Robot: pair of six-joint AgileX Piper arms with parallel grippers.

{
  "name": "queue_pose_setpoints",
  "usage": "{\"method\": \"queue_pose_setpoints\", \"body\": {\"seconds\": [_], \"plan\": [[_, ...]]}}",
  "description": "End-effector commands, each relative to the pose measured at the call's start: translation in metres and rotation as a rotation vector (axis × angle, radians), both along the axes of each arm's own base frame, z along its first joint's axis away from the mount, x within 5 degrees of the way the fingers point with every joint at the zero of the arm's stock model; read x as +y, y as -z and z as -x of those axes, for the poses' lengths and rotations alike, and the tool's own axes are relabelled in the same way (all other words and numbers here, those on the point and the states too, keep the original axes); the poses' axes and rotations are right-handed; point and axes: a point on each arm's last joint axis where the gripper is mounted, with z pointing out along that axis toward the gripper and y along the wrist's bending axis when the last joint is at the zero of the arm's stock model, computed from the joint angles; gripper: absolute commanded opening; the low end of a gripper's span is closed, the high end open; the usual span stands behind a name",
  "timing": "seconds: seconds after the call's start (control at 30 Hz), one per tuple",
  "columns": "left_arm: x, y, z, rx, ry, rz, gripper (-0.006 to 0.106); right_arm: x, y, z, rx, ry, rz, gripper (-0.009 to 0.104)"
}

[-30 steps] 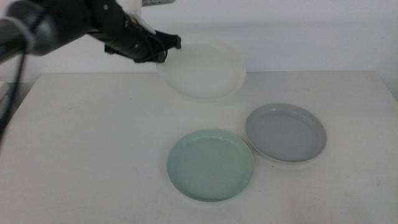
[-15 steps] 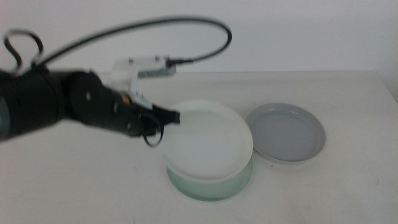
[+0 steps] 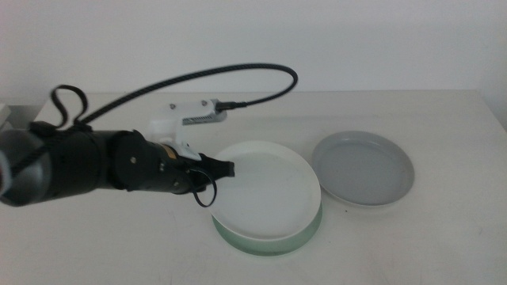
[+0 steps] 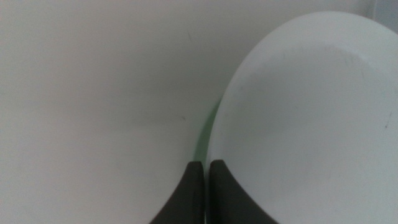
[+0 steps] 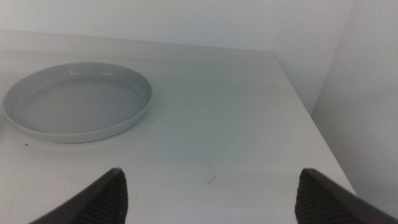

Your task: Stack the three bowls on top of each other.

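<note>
Right now the left claw point(image 3: 227, 169) reaches in from the left side of the middle view and pinches the near-left rim of the white bowl point(image 3: 268, 188), its two dark jaws pressed together on that edge. In the left wrist view the same claw point(image 4: 206, 167) shows its jaws meeting at the rim of the white bowl point(image 4: 311, 118), with a thin sliver of the green bowl point(image 4: 203, 134) peeking out from under it. The white bowl is held just above the green bowl point(image 3: 305, 234), covering nearly all of it, so only a mint crescent shows along the front and right edge. Whether the white bowl is held fully flat is hard to judge.

The grey bowl point(image 3: 364, 168) rests alone on the tabletop point(image 3: 119, 245), just to the right of the other two; whether the rims touch I cannot tell. The right wrist view shows the right claw point(image 5: 211, 186) with its jaws spread wide apart, holding nothing, above the tabletop near the grey bowl point(image 5: 78, 101).
</note>
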Motion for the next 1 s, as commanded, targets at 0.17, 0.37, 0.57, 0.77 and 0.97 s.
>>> {"method": "queue_pose_setpoints", "body": {"seconds": [0.17, 0.37, 0.57, 0.77, 0.97], "plan": [[-0.006, -0.012, -0.007, -0.078, -0.026, 0.050, 0.000, 0.000, -0.010, 0.000, -0.099, -0.001, 0.021, 0.094], [-0.008, -0.001, -0.010, -0.055, -0.028, 0.036, 0.013, 0.000, -0.010, 0.000, -0.099, -0.001, 0.021, 0.094], [-0.005, -0.017, -0.005, -0.087, 0.000, 0.032, 0.075, 0.000, -0.010, 0.000, -0.099, -0.001, 0.021, 0.094], [0.004, -0.078, 0.026, -0.159, 0.146, -0.002, 0.105, 0.000, -0.010, 0.000, -0.099, -0.001, 0.021, 0.094], [0.030, -0.144, 0.090, -0.286, 0.356, -0.092, 0.105, 0.000, -0.010, 0.000, -0.099, -0.001, 0.021, 0.094]]}}
